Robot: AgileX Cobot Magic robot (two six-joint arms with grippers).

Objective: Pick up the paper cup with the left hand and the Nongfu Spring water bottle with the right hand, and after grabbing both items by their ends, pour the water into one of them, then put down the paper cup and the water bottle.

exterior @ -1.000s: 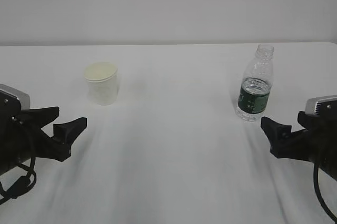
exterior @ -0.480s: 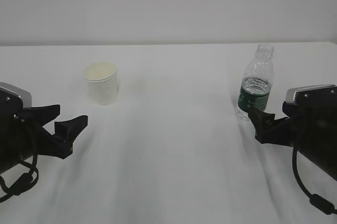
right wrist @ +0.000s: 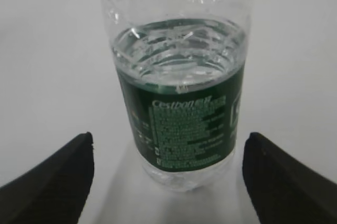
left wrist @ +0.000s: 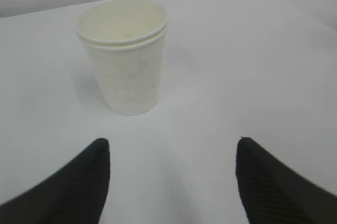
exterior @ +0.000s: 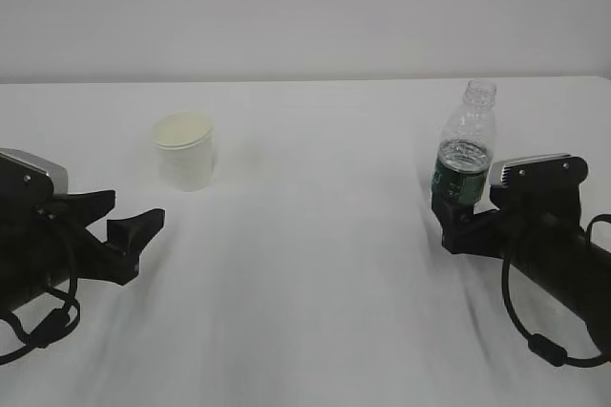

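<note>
Flat, dim, even light; soft, grainy focus.

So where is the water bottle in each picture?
Exterior view: the water bottle stands on the right side of the table, just behind the right hand.
Left wrist view: not in it; only the paper cup shows there.
Right wrist view: it fills the middle, upright, between the two open black fingers.
Shared landmark: its dark green label shows in the exterior and right wrist views.

Cestbon water bottle neck cut off, base hidden by right hand
</note>
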